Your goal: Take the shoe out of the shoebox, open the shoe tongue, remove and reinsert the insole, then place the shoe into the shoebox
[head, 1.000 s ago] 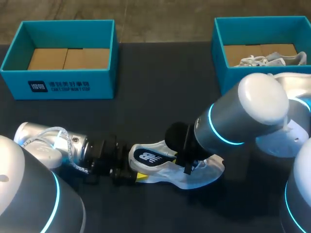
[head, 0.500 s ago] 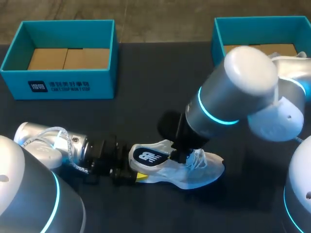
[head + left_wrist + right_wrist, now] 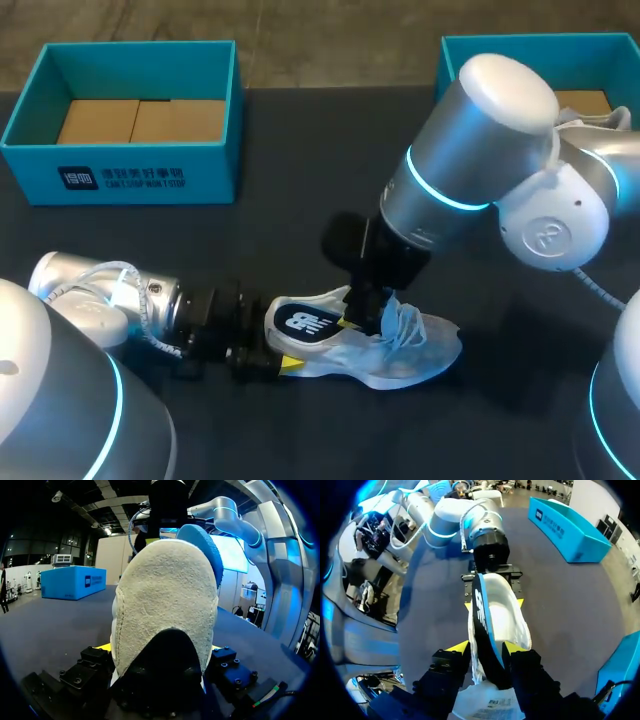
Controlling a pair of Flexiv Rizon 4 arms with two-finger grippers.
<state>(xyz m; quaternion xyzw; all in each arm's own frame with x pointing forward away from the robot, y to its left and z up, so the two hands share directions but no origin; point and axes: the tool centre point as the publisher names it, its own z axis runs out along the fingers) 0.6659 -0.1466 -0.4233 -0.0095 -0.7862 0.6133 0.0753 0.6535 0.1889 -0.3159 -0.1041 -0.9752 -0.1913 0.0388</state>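
Right wrist view: right gripper (image 3: 486, 649) pinching the insole (image 3: 481, 611), left gripper (image 3: 493, 603) clamped on heel of shoe (image 3: 504, 611).

White shoe (image 3: 372, 352) on dark table (image 3: 320, 150), left jaws at its heel — right jaws at its collar, teal shoeboxes (image 3: 120, 175) behind

Shows a dark, matte table (image 3: 300, 230) across the lower, larger part of the head view, plain and unpatterned. Runs flat and unbroken to a straight far edge. Takes even, soft light from above, with only faint, blurred shadows lying on the top.
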